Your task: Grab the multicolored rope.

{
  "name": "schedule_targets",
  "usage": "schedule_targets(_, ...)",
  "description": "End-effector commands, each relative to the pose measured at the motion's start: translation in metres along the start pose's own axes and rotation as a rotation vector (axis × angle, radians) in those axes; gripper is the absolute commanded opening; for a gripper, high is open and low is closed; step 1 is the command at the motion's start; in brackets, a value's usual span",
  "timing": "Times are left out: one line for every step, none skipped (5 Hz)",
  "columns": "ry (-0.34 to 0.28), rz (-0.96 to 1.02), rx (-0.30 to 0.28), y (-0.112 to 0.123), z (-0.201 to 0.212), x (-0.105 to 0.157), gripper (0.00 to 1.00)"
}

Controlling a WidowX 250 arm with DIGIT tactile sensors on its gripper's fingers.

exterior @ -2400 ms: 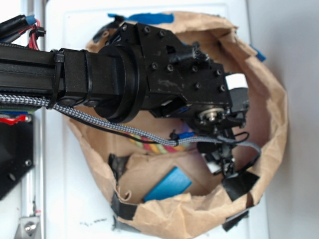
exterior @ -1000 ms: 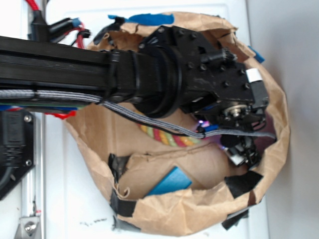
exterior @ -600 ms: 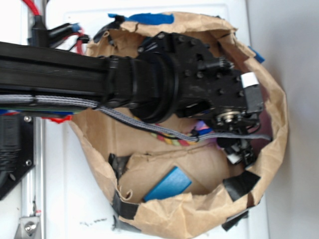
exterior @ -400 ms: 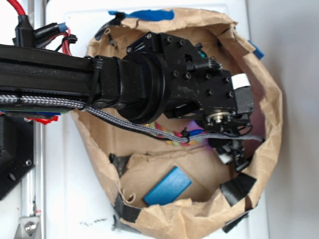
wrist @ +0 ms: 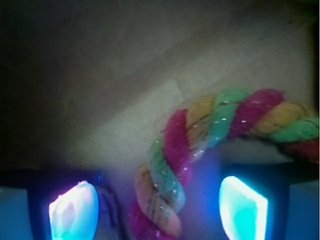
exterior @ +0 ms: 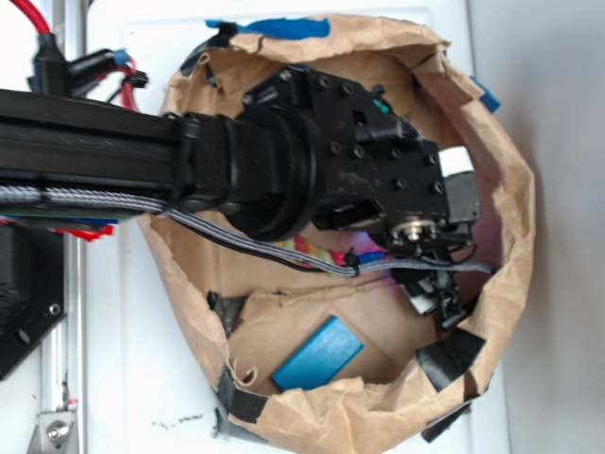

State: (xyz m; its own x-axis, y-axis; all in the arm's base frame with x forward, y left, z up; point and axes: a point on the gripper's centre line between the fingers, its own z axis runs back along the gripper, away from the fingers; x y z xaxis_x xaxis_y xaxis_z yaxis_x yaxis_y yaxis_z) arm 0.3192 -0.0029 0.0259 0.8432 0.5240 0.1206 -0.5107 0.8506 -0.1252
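Wrist view: gripper [wrist: 157, 207] jaws stand apart, one glowing pad [wrist: 74, 211] at left and the other at right. The multicolored rope [wrist: 200, 145] lies on the brown paper floor, its lower end running down between the pads, the rest curving off to the right. Contact with either pad cannot be confirmed. Exterior view: the black arm [exterior: 284, 170] reaches into the paper bag [exterior: 515, 218]; a blue block [exterior: 318, 354] lies apart

1. a white tabletop [exterior: 123, 378] lies under everything, lit bright and even.
2. a grey surface [exterior: 567, 227] runs along the right edge.
3. a metal rail [exterior: 64, 388] borders the left side, with a bolt [exterior: 59, 431] near the bottom.
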Motion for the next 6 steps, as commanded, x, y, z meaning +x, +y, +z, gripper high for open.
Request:
schedule_targets(0.015, -0.036, 0.016, -0.008, -0.012, -0.001, 1.00)
schedule_targets(0.015, -0.055, 0.020, -0.006, -0.018, -0.007, 0.96)
schedule_targets(-0.006, -0.035, 0.005, -0.005, -0.011, -0.007, 0.00)
schedule_targets(-0.014, -0.025, -0.010, -0.003, -0.007, -0.005, 0.00)
schedule_targets(-0.014, -0.016, -0.020, -0.001, -0.005, -0.004, 0.00)
schedule_targets(-0.008, -0.012, -0.031, 0.000, -0.005, -0.003, 0.00)
